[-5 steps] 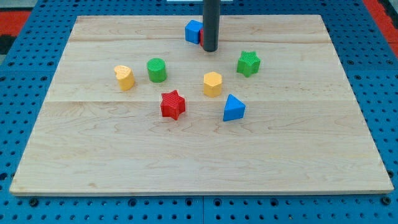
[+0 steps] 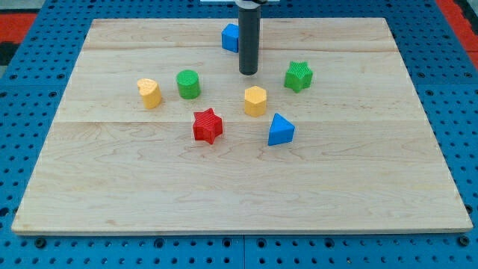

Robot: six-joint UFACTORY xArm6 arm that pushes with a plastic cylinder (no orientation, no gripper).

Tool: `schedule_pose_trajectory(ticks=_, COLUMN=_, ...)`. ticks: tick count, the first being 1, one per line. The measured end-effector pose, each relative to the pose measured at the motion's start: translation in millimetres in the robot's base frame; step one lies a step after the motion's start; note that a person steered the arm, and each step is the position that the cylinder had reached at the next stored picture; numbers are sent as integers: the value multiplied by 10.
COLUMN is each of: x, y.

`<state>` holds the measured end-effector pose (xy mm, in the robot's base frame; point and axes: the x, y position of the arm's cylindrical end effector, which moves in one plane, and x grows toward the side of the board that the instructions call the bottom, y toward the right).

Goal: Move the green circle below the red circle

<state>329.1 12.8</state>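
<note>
The green circle (image 2: 188, 84) stands on the wooden board (image 2: 149, 172), left of centre in the upper half. My tip (image 2: 248, 73) is to the right of it, well apart, and just above the yellow hexagon (image 2: 255, 100). The dark rod rises from the tip to the view's top edge, right beside the blue block (image 2: 231, 36). No red circle shows; the rod covers the spot next to the blue block.
A yellow block (image 2: 150, 93) sits just left of the green circle. A red star (image 2: 208, 125) lies below it and to the right. A green star (image 2: 298, 75) and a blue triangle (image 2: 281, 129) are on the right of the tip.
My tip has slid a little toward the view's bottom, away from the blue block. A red sliver seen beside the rod earlier is now covered. The blocks have not moved.
</note>
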Motion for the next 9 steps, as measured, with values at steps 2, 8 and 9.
schedule_pose_trajectory(ticks=2, x=274, y=-16)
schedule_pose_trajectory(ticks=8, x=544, y=-1424)
schedule_pose_trajectory(ticks=9, x=417, y=-1377)
